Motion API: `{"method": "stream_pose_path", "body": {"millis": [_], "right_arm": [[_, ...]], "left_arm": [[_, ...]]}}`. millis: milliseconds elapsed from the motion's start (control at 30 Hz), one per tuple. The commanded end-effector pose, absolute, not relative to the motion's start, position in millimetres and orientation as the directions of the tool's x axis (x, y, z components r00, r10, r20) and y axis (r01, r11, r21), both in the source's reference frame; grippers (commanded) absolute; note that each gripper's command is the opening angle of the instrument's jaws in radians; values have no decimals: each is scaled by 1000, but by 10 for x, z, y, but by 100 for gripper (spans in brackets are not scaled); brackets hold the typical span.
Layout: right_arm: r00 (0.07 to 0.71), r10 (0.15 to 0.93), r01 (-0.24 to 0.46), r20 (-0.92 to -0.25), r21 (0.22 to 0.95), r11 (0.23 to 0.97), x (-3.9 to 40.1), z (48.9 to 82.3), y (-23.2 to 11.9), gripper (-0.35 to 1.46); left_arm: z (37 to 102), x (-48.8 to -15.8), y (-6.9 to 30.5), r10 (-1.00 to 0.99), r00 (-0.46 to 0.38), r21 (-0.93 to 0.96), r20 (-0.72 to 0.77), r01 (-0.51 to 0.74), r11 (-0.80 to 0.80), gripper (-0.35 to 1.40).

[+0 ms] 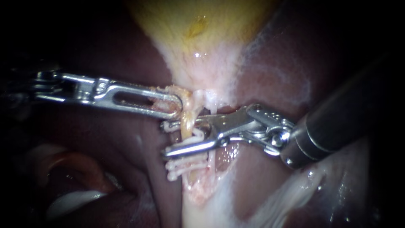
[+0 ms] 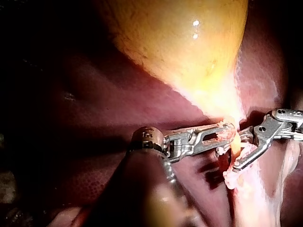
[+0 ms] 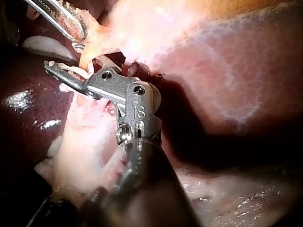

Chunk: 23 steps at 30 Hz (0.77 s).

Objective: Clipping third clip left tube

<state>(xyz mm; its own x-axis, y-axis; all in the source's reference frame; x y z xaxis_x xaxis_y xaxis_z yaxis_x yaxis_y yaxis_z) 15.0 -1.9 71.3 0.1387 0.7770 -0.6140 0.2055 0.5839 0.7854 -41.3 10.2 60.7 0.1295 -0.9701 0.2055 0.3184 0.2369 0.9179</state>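
Observation:
The pale yellow left tube (image 1: 187, 123) runs down from the gallbladder (image 1: 202, 38) neck. My left instrument (image 1: 179, 106) comes in from the left, its jaws shut on the tissue at the tube's top. My right instrument (image 1: 165, 139) straddles the tube just below, jaws apart with a white clip (image 1: 196, 137) seated between them. Two white clips (image 1: 182, 167) sit across the tube under the lower jaw. In the left wrist view my left instrument (image 2: 228, 130) grips beside the right instrument (image 2: 242, 152). The right wrist view shows my right instrument (image 3: 71, 72) around the tube.
Dark red liver (image 1: 126, 67) lies on both sides of the tube. Pale stripped tissue (image 1: 211, 198) continues below the clips. White membrane (image 1: 291, 190) lies under the right instrument's shaft. The left instrument (image 3: 71, 21) shows ahead of the right one's jaws.

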Motion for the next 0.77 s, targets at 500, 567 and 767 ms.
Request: {"method": "stream_pose_path", "body": {"millis": [500, 567, 767], "right_arm": [[162, 793, 172, -587, 808, 563, 138, 717, -18, -35], [162, 793, 172, -587, 808, 563, 138, 718, -18, -35], [162, 797, 171, -582, 812, 558, 137, 719, -17, -35]], "left_arm": [[607, -412, 102, -970, 130, 918, 205, 318, 237, -35], [607, -412, 102, -970, 130, 918, 205, 318, 237, -35], [607, -412, 102, -970, 130, 918, 205, 318, 237, -35]]}}
